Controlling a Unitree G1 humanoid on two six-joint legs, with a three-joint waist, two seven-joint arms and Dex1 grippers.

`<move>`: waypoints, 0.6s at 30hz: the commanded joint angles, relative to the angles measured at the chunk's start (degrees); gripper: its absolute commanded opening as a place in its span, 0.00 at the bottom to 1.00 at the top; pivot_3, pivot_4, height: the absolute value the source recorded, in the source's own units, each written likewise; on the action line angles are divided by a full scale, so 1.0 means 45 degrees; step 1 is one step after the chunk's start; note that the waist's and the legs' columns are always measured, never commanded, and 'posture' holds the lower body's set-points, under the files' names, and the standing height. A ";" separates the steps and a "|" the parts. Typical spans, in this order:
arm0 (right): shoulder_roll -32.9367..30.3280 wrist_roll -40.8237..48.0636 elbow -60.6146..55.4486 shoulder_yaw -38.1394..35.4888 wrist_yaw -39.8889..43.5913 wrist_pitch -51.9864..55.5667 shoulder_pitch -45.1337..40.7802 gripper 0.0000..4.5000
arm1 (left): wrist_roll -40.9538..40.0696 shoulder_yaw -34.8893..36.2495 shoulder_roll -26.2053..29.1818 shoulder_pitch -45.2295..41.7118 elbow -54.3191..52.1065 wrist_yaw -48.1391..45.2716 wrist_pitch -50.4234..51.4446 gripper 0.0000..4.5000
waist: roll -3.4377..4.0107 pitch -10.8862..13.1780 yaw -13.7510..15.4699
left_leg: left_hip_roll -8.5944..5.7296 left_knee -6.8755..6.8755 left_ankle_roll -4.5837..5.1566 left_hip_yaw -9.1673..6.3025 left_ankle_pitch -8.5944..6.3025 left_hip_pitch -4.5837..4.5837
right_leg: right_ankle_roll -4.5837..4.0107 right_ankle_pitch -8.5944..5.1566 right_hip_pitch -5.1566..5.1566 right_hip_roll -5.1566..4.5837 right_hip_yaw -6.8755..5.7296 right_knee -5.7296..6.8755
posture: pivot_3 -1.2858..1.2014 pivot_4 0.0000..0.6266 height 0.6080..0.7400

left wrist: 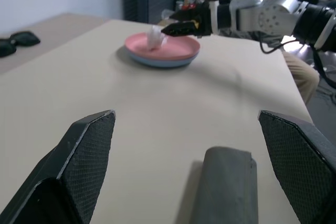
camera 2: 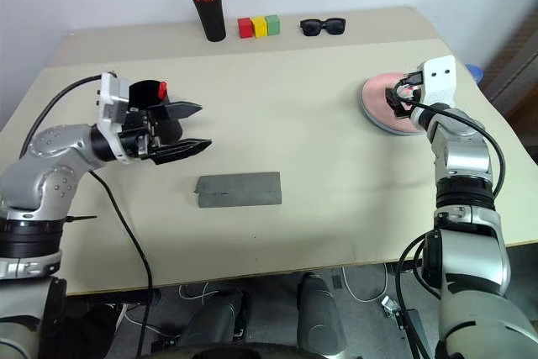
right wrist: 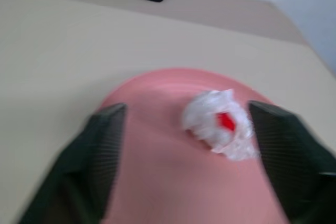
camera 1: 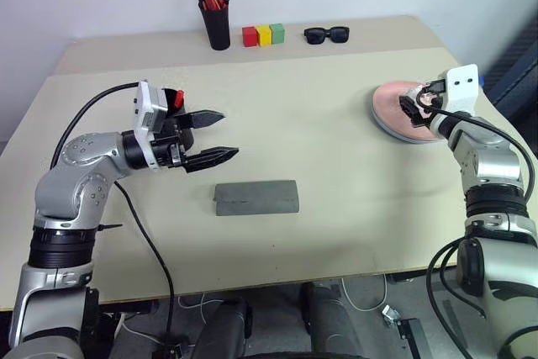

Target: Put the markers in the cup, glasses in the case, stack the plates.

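Wide right gripper hovers over pink plate bearing crumpled wrapper.

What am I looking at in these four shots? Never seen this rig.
A two-armed humanoid robot at a beige table. Two pictures come from its head, looking down; the other two from cameras on its wrists, looking along the fingers.

The left gripper hangs open above the table, holding nothing, near a closed grey case. Behind it stands a black cup with a red marker end showing. The right gripper is open over a pink plate stacked on a blue plate, with a crumpled white wrapper on top.

Along the far edge: a pen pot, three coloured blocks, sunglasses.
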 commanded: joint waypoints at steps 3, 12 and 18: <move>0.0741 0.3045 -0.3908 -0.0828 0.2337 0.1245 0.0094 1.00 | -0.1749 0.1321 0.0452 0.0164 -0.0633 0.0197 0.1459 1.00 | 0.0011 0.0007 0.0029 | 0.0005 0.0000 0.0000 -0.0001 0.0000 -0.0001 | 0.0001 0.0000 -0.0005 0.0001 0.0005 0.0001 | 0.52 0.24 1.00; -0.1999 0.7794 -1.2291 0.1633 0.8728 0.6097 0.5192 1.00 | -0.3040 0.2709 0.1100 0.3373 -0.2778 -0.0066 0.2002 1.00 | 0.0018 0.0015 0.0330 | 0.0002 0.0010 0.0036 -0.0030 -0.0027 -0.0042 | 0.0020 -0.0013 -0.0007 -0.0032 -0.0020 -0.0026 | 0.52 0.24 1.00; -0.2104 0.6402 -1.2086 0.2268 0.8434 0.5316 0.4513 1.00 | -0.3270 0.3349 0.1382 0.4549 -0.2997 -0.0190 0.1803 1.00 | 0.0004 0.0009 0.0462 | 0.0050 0.0039 0.0032 0.0046 -0.0024 0.0044 | -0.0015 -0.0049 0.0051 -0.0017 -0.0039 -0.0014 | 0.52 0.24 1.00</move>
